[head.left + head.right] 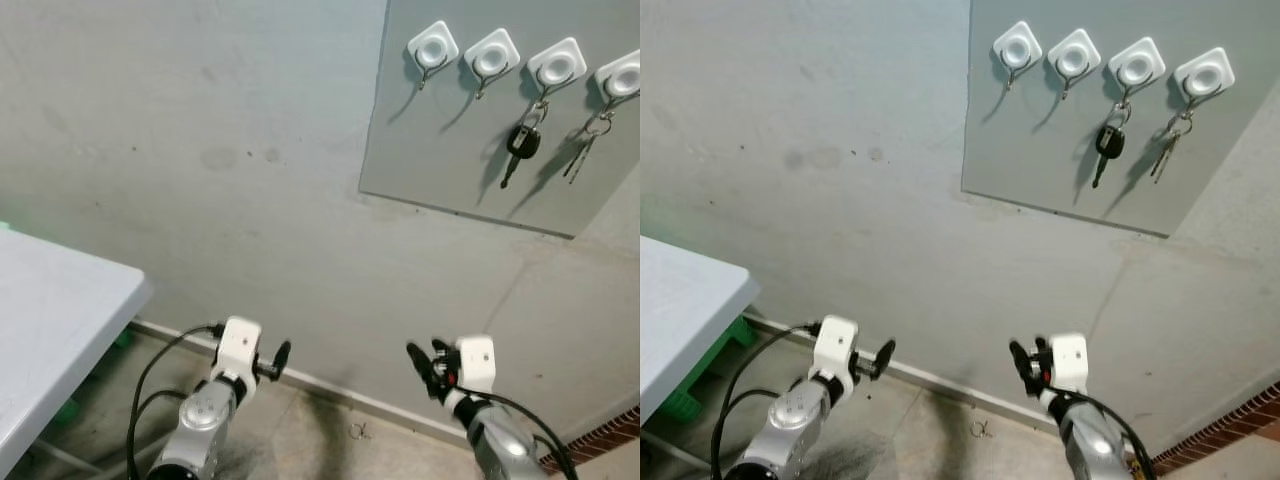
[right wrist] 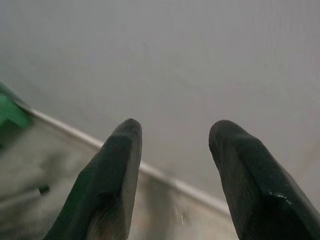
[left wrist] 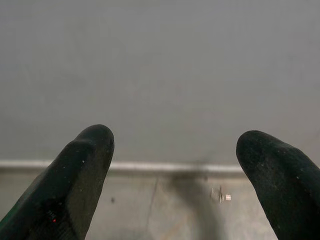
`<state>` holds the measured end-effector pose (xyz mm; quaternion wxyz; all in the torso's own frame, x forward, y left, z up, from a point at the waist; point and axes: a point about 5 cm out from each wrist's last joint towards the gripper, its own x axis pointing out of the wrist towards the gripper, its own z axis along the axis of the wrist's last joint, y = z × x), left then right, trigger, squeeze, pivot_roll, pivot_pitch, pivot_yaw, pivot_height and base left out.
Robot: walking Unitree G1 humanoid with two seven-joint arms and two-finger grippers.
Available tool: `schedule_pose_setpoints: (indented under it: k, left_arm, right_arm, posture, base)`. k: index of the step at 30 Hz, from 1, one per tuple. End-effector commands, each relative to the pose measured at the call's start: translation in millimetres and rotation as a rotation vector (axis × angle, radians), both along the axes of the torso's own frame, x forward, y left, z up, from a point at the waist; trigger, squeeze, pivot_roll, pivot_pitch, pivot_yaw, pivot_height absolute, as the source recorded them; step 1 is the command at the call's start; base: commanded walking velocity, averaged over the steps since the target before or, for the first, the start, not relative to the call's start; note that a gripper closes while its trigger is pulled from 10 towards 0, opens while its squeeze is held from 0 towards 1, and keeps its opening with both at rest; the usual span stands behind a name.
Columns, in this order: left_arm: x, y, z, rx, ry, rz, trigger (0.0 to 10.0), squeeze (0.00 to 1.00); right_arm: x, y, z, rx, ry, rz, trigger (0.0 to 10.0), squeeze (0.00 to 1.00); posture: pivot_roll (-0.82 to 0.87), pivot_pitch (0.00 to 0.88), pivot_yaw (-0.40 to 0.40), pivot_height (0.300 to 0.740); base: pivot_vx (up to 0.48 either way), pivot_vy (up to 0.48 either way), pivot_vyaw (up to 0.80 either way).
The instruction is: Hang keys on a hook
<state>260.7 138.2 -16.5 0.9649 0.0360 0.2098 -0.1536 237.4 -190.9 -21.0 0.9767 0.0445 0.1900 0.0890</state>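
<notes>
While both arms are hanging low by the wall, the left gripper (image 3: pixel 172 170) and right gripper (image 2: pixel 175 165) are sitting wide apart w/ nothing between the fingers. Keys are already dangling on the board (image 1: pixel 420 150) up right: a black-headed key (image 1: pixel 521 143) and a silver bunch (image 1: pixel 583 150), w/ two hooks (image 1: pixel 433 48) bare. They're prob. light, stiff, jangly and slippery, so pinching the ring looks best.
</notes>
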Motion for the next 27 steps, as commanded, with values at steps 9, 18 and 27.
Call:
schedule_pose_setpoints:
  k: [9,18,27]
  left_arm:
    - [-20.0,9.7,-26,0.027,0.156,0.061,10.0,0.0]
    - [-49.9,22.9,-50,0.036,0.327,0.129,10.0,0.0]
    - [-70.2,30.1,-62,0.074,0.411,0.155,10.0,0.0]
  right_arm:
    - [-35.7,-7.5,-38,-0.064,0.241,-0.111,10.0,0.0]
    - [-69.5,-6.4,-62,-0.085,0.427,-0.149,10.0,0.0]
    - [-95.5,-10.9,-75,-0.153,0.566,-0.166,10.0,0.0]
  posture:
    - [-0.06,0.0,0.018,0.74]
    - [-0.07,0.0,0.023,0.74]
    - [-0.06,0.0,0.021,0.74]
  base:
    - [0.0,0.0,0.0]
    - [0.0,0.0,0.0]
    - [0.0,0.0,0.0]
